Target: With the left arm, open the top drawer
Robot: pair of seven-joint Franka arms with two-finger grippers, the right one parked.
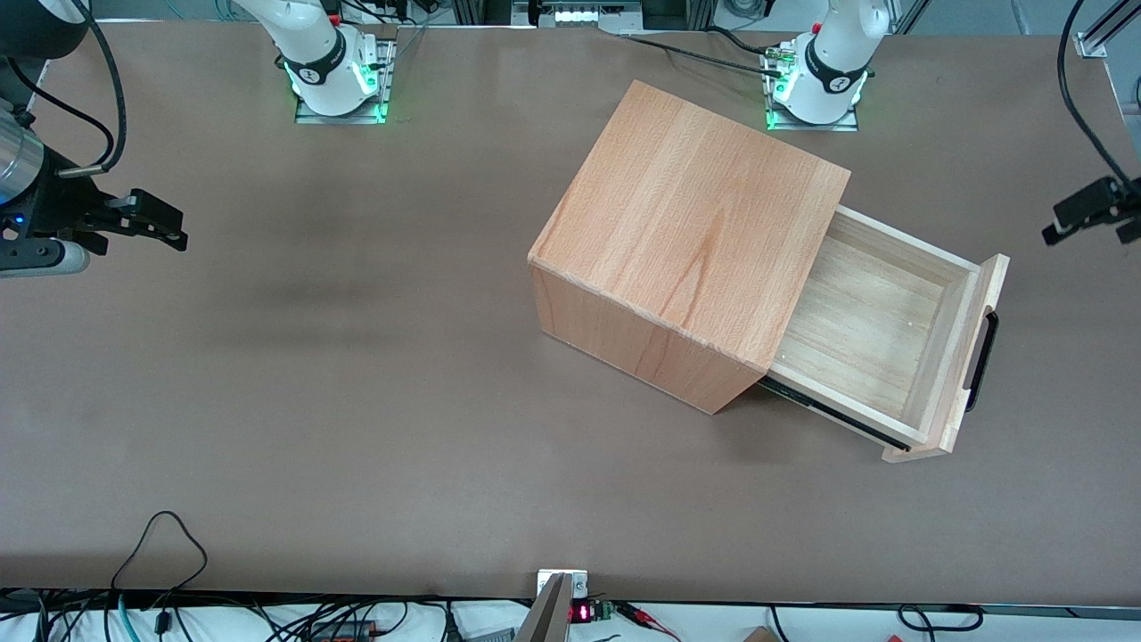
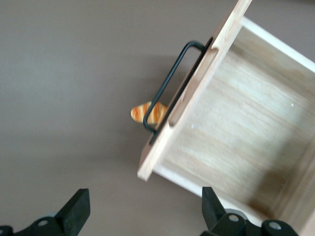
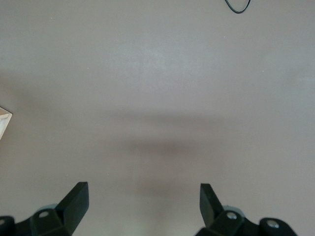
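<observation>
The beech cube cabinet (image 1: pixel 691 245) stands on the brown table, turned at an angle. Its top drawer (image 1: pixel 878 330) is pulled well out, and its pale wooden inside (image 2: pixel 246 123) holds nothing. The black bar handle (image 1: pixel 980 361) sits on the flat front panel (image 2: pixel 197 93). My left gripper (image 1: pixel 1061 223) hangs above the table toward the working arm's end, apart from the drawer front and farther from the front camera than the handle. In the left wrist view the gripper (image 2: pixel 144 196) is open, with nothing between its fingers (image 2: pixel 78 204).
A small orange-striped bread roll (image 2: pixel 147 113) lies on the table in front of the drawer, under the handle. Two arm bases (image 1: pixel 816 80) stand at the table's back edge. Loose cables (image 1: pixel 160 553) lie at the edge nearest the front camera.
</observation>
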